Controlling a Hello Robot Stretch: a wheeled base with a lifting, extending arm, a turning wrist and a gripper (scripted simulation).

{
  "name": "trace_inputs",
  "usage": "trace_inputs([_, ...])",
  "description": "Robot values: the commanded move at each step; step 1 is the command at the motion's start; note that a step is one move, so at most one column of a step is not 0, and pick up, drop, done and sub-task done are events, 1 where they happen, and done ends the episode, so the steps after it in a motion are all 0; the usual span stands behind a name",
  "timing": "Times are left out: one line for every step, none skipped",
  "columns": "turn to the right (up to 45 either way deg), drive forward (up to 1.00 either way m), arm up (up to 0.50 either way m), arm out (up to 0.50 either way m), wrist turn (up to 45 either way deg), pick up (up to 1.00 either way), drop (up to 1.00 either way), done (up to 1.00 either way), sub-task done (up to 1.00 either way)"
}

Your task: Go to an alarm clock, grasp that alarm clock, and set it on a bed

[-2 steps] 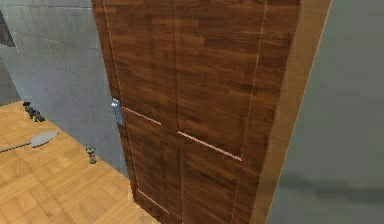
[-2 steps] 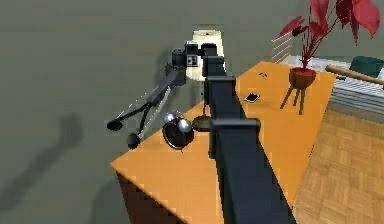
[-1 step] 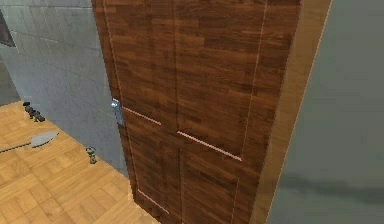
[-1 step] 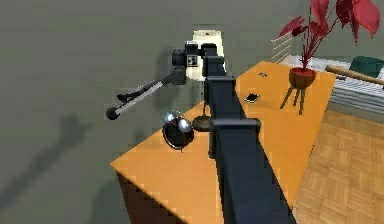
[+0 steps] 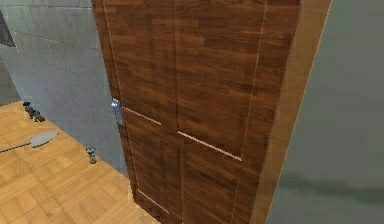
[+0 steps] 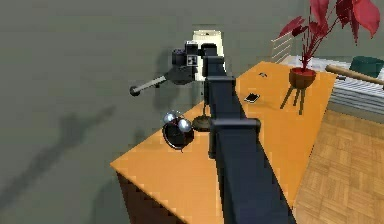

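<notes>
A: Wooden door (image 5: 200,100) close ahead, forward view.
B: Arm side: alarm clock (image 6: 178,130) sits on the orange desk (image 6: 150,172), just beside the arm (image 6: 240,150). Fingers (image 6: 150,84) hang beyond it, carrying nothing; their state I can't tell.
A: Risk: a sideways arm sweep could knock that clock off.

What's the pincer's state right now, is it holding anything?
Pincer: holds nothing at its far end; beyond that, its state cannot be told.
</notes>
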Motion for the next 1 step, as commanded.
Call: trace_inputs([0.0,0.00,0.00,0.00,45.0,0.00,0.00,0.00,0.00])
